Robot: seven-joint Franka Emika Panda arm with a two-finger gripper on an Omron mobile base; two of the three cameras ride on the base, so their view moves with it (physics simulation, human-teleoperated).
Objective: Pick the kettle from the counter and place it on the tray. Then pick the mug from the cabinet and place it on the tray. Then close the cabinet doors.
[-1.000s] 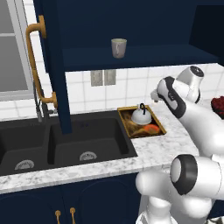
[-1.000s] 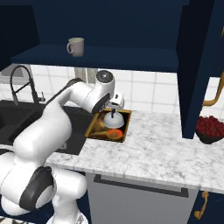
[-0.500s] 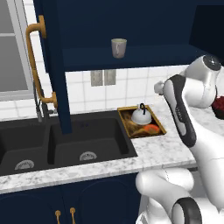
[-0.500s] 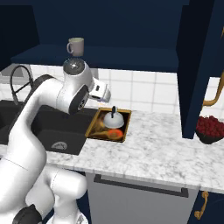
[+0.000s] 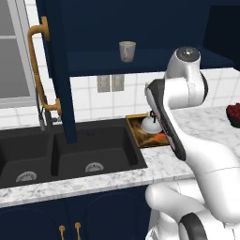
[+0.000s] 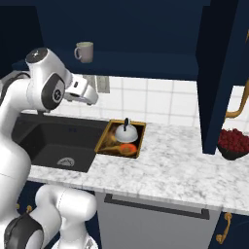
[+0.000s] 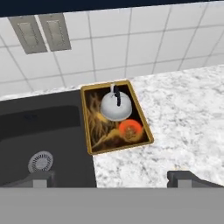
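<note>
The kettle already sits in the tray. The gripper, jaws wide and empty, hangs above it, so the mug on the cabinet shelf lies up and leftward.

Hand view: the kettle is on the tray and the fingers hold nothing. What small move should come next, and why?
Probably raise the open gripper toward the mug on the cabinet shelf. The kettle already sits on the tray, and the mug stands untouched above.

Base views flank arm; hand view overhead; all share tray.
</note>
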